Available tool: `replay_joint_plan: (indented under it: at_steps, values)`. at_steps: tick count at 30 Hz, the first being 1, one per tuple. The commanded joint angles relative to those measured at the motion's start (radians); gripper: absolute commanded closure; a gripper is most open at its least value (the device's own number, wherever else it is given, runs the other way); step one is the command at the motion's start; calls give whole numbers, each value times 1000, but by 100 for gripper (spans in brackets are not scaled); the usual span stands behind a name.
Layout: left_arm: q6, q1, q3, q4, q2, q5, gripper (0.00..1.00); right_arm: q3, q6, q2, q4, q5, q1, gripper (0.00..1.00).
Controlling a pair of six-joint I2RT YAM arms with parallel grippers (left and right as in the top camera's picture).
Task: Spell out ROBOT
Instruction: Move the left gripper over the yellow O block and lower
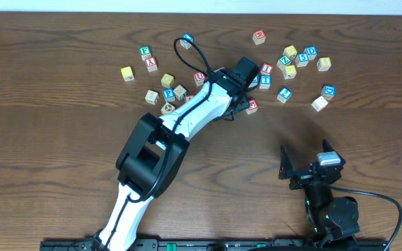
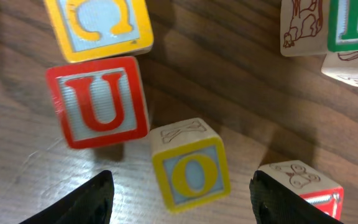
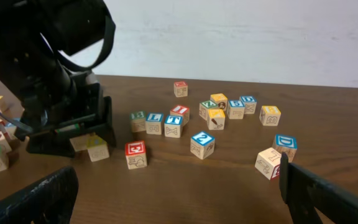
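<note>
No letter of ROBOT is lined up yet: the left gripper [image 2: 188, 199] hangs parted and empty astride the yellow O cube [image 2: 191, 169], with the red U cube [image 2: 98, 102] at its ten o'clock, while the right gripper [image 1: 307, 162] gapes empty.

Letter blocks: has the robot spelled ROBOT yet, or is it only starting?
Only starting. Done: nothing; the blocks lie scattered on the table, with no word lined up. In hand: the left gripper is open with the yellow O cube between its fingers, not gripped yet; the right gripper sits open, away from the blocks. Left: all five letters, including the green B cube and blue T cube.
</note>
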Motion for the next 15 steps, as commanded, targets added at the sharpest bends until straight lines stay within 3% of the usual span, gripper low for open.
replay_joint_plan:
  at_steps: [1, 11, 15]
  values:
    - [-16, 1, 19, 17, 8, -11, 31, -1, -8, 0, -4, -6, -10, 1]
    - [-16, 1, 19, 17, 8, -35, 31, -1, -8, 0, -4, -6, -10, 1]
    - [-16, 1, 19, 17, 9, -35, 43, -1, -8, 0, -4, -6, -10, 1]
